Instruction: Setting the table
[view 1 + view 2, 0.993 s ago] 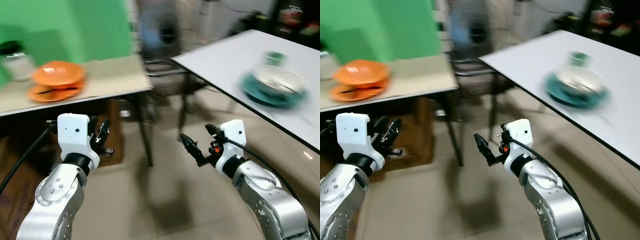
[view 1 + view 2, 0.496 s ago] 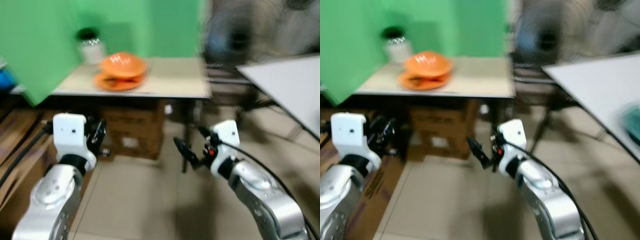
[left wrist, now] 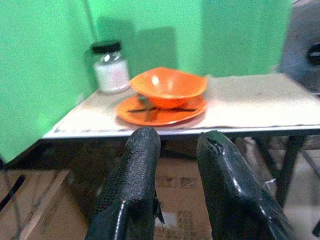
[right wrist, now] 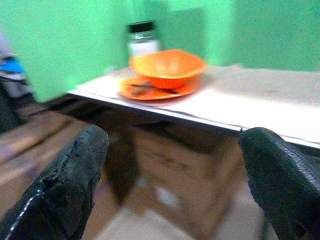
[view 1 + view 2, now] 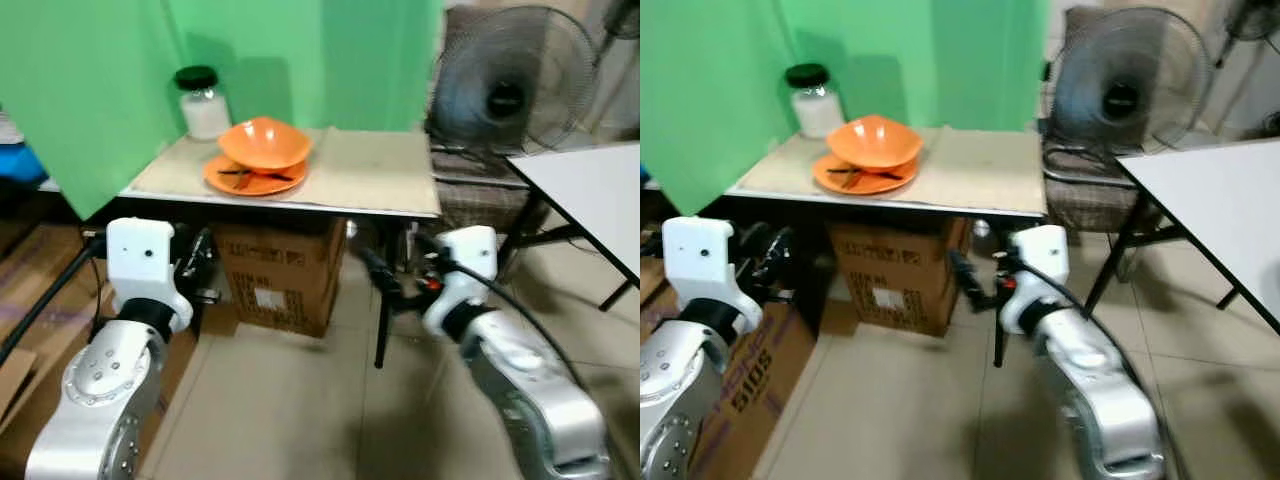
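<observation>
Robot facing far side table w/ bowl [image 5: 265, 144] sitting on plate [image 5: 254, 178], likely stiff, fragile, slippery, best gripping rims; left gripper [image 3: 177, 150] nearly closed, right gripper [image 4: 170, 165] spread wide, both holding nothing

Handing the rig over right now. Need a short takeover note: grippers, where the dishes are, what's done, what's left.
Left gripper: fingers slightly apart, holding nothing, above table height in front of the side table.
Right gripper: wide open, holding nothing, also above table height.
Orange bowl sits on the orange plate, dark utensils on the plate beside it; jar behind them.
Done: robot faces the side table.
Left: step closer, pick up the dishes, carry them to the white table on the right.
</observation>
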### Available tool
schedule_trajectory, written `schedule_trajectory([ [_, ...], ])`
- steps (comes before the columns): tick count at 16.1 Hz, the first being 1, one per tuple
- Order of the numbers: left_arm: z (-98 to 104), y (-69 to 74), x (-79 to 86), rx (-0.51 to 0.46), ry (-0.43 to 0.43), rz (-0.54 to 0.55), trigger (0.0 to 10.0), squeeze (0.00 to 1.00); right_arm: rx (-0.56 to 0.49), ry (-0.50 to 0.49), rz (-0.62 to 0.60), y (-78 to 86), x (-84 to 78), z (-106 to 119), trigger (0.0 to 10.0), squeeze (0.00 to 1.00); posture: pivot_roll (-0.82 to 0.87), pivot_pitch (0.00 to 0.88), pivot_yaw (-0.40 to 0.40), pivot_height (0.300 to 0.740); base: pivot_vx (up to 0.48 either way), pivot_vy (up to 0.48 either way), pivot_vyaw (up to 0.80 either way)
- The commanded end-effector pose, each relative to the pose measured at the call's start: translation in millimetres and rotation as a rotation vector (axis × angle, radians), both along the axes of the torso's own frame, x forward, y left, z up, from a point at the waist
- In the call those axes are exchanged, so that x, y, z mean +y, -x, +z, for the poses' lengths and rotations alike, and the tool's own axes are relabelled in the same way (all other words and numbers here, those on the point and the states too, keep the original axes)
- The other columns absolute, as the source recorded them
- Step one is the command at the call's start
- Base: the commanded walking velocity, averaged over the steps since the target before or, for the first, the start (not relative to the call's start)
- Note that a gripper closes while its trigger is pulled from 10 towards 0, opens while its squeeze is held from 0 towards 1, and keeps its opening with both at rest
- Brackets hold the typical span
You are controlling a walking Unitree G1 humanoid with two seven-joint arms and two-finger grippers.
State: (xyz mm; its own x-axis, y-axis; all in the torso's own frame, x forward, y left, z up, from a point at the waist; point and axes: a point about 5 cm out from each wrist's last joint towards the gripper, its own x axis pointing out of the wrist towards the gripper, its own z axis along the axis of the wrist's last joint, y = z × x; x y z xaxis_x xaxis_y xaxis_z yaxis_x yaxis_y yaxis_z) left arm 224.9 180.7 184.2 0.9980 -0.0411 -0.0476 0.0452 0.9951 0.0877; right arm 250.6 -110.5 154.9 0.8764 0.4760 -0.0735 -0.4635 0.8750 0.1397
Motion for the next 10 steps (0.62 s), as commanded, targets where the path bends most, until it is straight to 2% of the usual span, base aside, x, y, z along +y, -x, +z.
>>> schedule_trajectory([
  [1,-0.6,-1.3,1.2,0.003,-0.009,0.009,10.0,0.00,-0.017,-0.015,-0.009,-0.9,-3.4,4.8,10.0,0.00,0.03,0.000,0.037,0.740,0.281,0.000,0.00],
  [10,-0.2,0.1,2.3,0.002,-0.010,0.011,10.0,0.01,-0.030,-0.009,0.033,-1.6,2.7,5.1,10.0,0.00,0.04,0.001,0.032,0.740,0.282,0.000,0.00],
])
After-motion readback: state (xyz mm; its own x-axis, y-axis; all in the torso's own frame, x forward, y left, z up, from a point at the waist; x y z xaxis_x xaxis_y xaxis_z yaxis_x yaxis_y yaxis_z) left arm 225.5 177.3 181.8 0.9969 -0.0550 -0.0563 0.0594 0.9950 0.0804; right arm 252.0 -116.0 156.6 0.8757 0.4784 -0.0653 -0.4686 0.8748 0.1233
